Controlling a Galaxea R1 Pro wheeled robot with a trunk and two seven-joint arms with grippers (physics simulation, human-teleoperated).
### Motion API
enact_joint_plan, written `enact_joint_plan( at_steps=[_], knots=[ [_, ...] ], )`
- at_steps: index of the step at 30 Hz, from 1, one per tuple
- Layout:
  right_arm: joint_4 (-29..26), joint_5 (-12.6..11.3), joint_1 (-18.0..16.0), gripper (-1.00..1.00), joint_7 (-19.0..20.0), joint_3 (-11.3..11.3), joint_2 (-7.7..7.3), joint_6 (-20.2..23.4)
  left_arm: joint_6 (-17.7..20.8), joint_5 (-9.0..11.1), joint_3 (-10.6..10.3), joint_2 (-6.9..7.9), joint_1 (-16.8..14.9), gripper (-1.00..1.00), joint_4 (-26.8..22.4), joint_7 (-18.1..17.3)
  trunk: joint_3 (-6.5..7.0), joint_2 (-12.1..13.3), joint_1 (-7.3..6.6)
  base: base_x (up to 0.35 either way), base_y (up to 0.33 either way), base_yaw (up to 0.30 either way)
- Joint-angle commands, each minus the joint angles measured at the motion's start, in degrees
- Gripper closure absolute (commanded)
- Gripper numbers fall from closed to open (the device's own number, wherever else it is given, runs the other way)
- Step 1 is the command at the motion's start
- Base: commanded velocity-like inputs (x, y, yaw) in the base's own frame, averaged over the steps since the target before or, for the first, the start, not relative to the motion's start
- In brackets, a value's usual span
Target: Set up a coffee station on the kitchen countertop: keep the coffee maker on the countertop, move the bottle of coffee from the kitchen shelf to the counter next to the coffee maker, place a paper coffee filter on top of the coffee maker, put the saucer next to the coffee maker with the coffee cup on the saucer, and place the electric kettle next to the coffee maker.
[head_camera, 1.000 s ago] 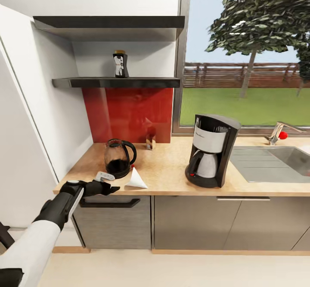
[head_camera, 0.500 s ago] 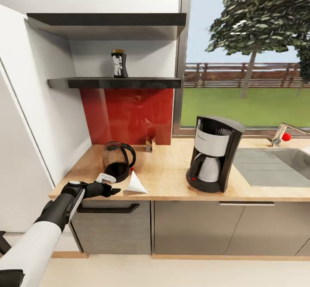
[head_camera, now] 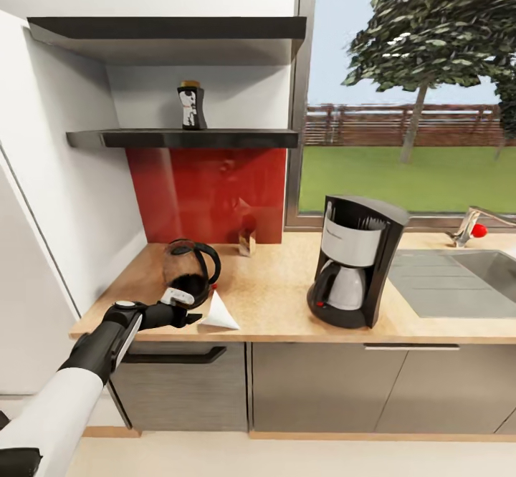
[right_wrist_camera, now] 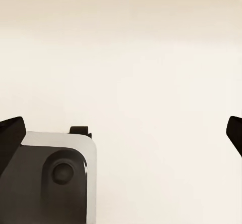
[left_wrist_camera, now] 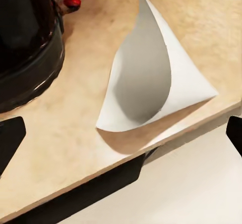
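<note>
Left pincer [head_camera: 188, 314], fingers spread wide, has closed in on the filter [head_camera: 218, 315] at the table's [head_camera: 287, 298] edge, kettle [head_camera: 188, 269] at eleven o'clock, ready to grasp.

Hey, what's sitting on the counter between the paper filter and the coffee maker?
Nothing: in the head view the stretch of countertop between the filter and the coffee maker is bare wood.

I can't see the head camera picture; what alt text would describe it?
The left gripper, jaws open, reaches toward the paper coffee filter at the kitchen countertop edge beside the electric kettle. The coffee maker stands further right; the bottle of coffee sits on the kitchen shelf.
</note>
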Motion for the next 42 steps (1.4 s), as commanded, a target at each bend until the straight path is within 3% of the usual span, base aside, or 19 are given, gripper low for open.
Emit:
enact_joint_plan(
  at_steps=[1,6,42],
  knots=[
    [0.0,0.0,0.0,-1.0,0.0,0.0,-0.01,-0.2,0.2,-0.3,-0.1,0.02,0.0,-1.0,-0.1,-0.3,-0.14,-0.1,0.05,0.068,-0.034,0.0],
    [0.0,-0.1,0.0,-1.0,0.0,0.0,-0.01,-0.2,0.4,-0.2,-3.3,-0.01,-0.1,-1.0,-0.1,-0.3,-0.14,-0.1,0.05,0.005,-0.002,-0.069],
    [0.0,-0.1,0.0,-1.0,0.0,0.0,-0.01,-0.2,0.0,0.0,-3.1,-0.26,0.0,-1.0,0.9,-0.5,-0.14,-0.1,0.05,0.072,0.0,-0.038]
  ],
)
